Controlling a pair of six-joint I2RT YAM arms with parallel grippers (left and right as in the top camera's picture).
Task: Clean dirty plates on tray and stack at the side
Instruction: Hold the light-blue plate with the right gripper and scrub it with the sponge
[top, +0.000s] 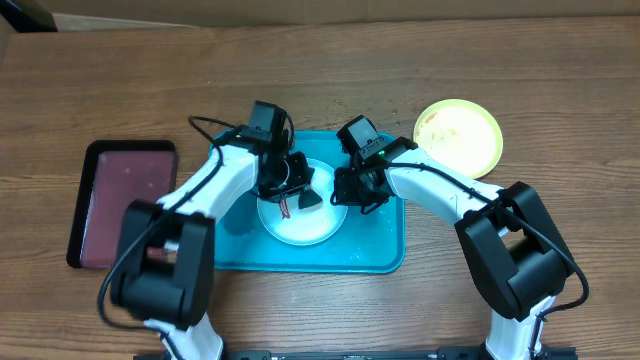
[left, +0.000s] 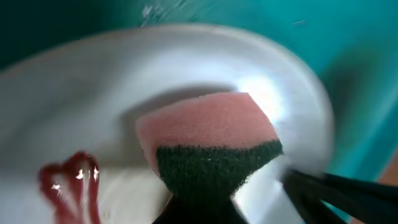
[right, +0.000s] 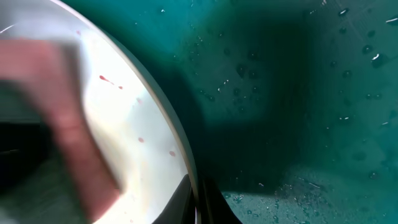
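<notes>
1. White plate (top: 300, 228): centre frame, on the turquoise tray (top: 385, 252); bears a red streak (left: 68, 186).
2. Left claw (top: 293, 190): clamped on the sponge (left: 208, 134), pressed to the plate for scrubbing.
3. Right claw (top: 345, 195): pinching the plate's right rim, apparently to steady it.
4. Yellow-green plate (top: 458, 135): upper right, on the counter (top: 320, 60), likely the stacking spot.

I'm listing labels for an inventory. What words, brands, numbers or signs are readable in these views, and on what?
None can be read.
No print shows on the tray, white plate, yellow-green plate, maroon tray or sponge.
The red marks on the white plate are streaks, not writing.
</notes>
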